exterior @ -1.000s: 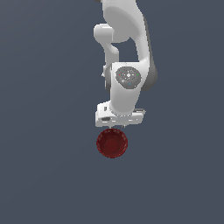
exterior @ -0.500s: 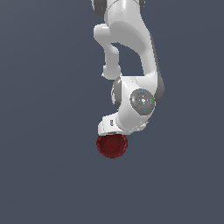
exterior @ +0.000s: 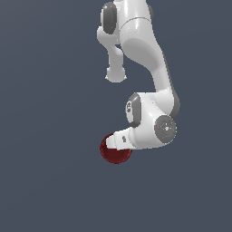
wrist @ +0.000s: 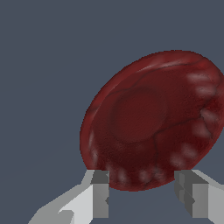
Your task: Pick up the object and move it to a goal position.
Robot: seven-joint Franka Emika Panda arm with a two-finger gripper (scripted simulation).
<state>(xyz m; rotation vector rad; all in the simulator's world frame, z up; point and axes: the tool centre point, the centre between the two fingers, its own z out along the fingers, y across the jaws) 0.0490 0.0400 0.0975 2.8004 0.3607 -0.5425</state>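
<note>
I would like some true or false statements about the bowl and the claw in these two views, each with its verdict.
1. The bowl is dark red. True.
2. The wrist view shows two bowls. False: only one is there.
3. In the wrist view the claw stands open, one finger at each side of the bowl's edge. True.
4. In the exterior view the arm hides the bowl fully. False: part of the bowl shows beside the wrist.
5. The ground is bright green. False: it is dark grey-blue.

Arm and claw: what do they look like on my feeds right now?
The arm is glossy white with rounded links, dark grey bands at the joints and a grey round cap on the wrist. The claw has two blocky light grey fingers with darker grey tips. No cables visible, only small markings.
</note>
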